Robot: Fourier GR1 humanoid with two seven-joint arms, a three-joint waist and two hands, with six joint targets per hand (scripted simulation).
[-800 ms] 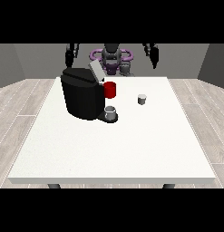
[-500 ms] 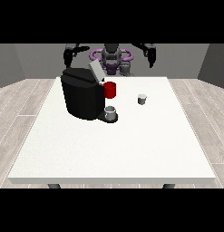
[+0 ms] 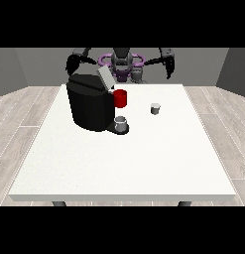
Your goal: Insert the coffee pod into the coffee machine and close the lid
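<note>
A black coffee machine [image 3: 90, 105] stands on the white table [image 3: 124, 158] at the left back, its grey lid [image 3: 105, 78] tilted up and open. A red part [image 3: 120, 98] sits at its front, and a grey cup [image 3: 121, 124] rests on its drip base. The small grey coffee pod [image 3: 154, 108] stands alone on the table to the right of the machine. The hand at the view's right [image 3: 169, 69] hangs raised behind the table's far edge, well behind the pod. The hand at the view's left [image 3: 72, 65] is up behind the machine. Neither hand touches anything.
The robot's torso [image 3: 122, 64] with purple rings stands behind the table's far edge. The table's front edge runs near the view's bottom, with wooden floor on both sides.
Both arms have spread outward and dropped a little: the hand at the view's right moved down toward the table's far edge, and the hand at the view's left moved further left.
</note>
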